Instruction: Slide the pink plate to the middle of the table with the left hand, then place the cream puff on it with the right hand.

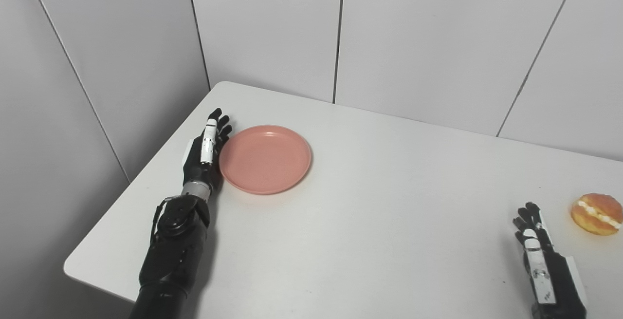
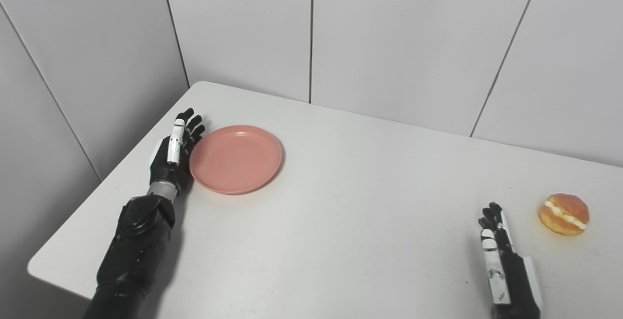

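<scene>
L hand at plate rim, R hand idle
L hand flat, fingers straight & together, holding nothing, palm side against pink plate rim. R hand empty, fingers extended; cream puff just beyond its fingertips, to the right, apart.

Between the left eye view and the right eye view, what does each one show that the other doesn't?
Only the left eye view: more of the grey wall left of the table's near left corner.
Only the right eye view: more bare table beyond the cream puff, which sits clear of the picture's edge.
Both: the open left hand edge-on against the left rim of the pink plate, and the open right hand apart from the puff, holding nothing.
</scene>
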